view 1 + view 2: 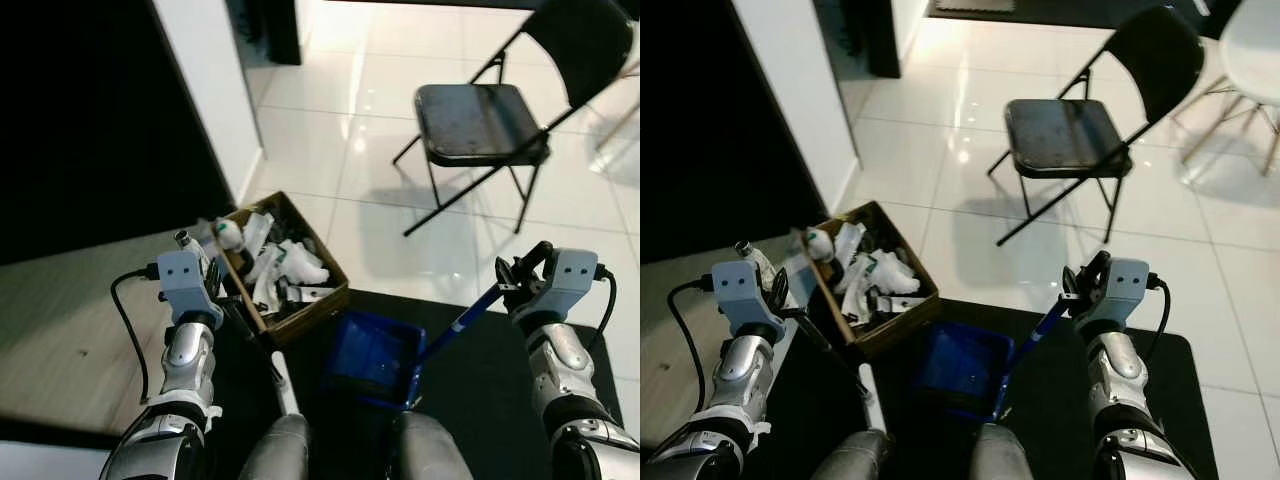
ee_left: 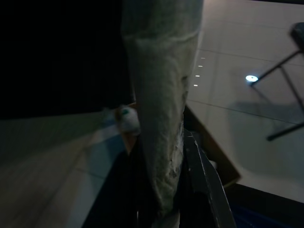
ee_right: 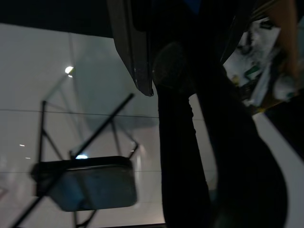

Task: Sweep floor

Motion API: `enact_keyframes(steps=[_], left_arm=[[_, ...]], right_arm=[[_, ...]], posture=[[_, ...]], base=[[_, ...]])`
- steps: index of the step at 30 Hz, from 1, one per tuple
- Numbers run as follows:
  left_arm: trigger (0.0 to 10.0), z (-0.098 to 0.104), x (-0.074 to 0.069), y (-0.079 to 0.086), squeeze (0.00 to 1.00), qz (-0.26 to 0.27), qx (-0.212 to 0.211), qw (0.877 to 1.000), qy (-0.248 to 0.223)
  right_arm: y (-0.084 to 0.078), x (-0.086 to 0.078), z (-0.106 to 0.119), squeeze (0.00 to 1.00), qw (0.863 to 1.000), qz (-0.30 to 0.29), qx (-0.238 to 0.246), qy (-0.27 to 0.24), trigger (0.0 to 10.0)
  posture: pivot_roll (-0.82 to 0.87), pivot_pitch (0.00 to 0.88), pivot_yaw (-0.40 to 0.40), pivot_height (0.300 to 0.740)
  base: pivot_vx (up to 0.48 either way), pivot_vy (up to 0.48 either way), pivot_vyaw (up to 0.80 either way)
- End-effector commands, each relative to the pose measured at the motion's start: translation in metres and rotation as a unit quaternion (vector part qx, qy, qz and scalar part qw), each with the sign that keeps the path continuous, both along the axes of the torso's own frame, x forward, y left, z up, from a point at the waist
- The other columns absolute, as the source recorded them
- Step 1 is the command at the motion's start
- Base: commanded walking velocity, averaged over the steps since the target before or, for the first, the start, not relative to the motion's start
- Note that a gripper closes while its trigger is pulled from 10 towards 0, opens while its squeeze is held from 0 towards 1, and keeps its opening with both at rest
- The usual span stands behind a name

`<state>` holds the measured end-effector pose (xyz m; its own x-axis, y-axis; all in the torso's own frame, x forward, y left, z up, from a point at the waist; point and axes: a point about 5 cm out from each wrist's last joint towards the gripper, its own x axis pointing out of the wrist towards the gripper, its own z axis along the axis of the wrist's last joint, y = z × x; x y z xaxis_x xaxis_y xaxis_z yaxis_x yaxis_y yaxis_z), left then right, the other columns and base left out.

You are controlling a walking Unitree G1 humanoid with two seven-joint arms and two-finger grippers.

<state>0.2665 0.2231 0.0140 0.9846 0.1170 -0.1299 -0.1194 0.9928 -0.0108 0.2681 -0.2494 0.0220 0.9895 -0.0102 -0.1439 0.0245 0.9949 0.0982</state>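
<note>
My left gripper [image 1: 214, 283] is shut on the broom handle [image 1: 255, 345], a dark shaft slanting down to a white part [image 1: 287, 393] just in front of my left knee. In the left wrist view the handle [image 2: 161, 118] looks pale grey, with a black finger [image 2: 206, 183] beside it. My right gripper [image 1: 514, 277] is shut on the blue dustpan handle [image 1: 465, 320]. That handle runs down-left to the blue dustpan [image 1: 372, 358], which sits on the black mat [image 1: 480, 385] just right of the cardboard box [image 1: 315, 312]. In the right wrist view the dustpan handle [image 3: 183, 142] shows dark between the fingers.
The open cardboard box holds several white crumpled scraps [image 1: 285, 265]. A black folding chair [image 1: 475, 120] stands on the glossy white tiles [image 1: 330, 110] ahead right. A white wall corner [image 1: 215, 90] and a dark opening are at the left, with wood flooring [image 1: 60, 320] below.
</note>
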Motion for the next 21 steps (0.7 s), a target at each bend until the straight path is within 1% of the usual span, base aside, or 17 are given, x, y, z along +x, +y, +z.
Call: enact_keyframes(steps=[1,7,21], left_arm=[[10.0,-0.0029,-0.0029,-0.0007,0.00,0.005,-0.006,1.000,0.004],[10.0,-0.0067,-0.0039,-0.0060,0.00,-0.015,-0.001,1.000,0.018],[10.0,-0.0069,-0.0031,-0.0086,0.00,-0.023,0.001,1.000,0.019]], right_arm=[[0.0011,0.0058,0.0074,0.00,1.000,0.004,-0.002,-0.020,10.0],[0.0035,0.0063,0.0076,0.00,1.000,0.009,-0.003,-0.022,10.0],[0.0044,0.0061,0.0074,0.00,1.000,0.015,-0.006,-0.022,10.0]], posture=[[-0.01,0.013,0.007,0.740],[-0.02,0.006,0.008,0.740],[-0.02,0.000,0.008,0.740]], base=[[0.000,0.000,0.69],[0.000,0.000,0.67],[0.000,0.000,0.66]])
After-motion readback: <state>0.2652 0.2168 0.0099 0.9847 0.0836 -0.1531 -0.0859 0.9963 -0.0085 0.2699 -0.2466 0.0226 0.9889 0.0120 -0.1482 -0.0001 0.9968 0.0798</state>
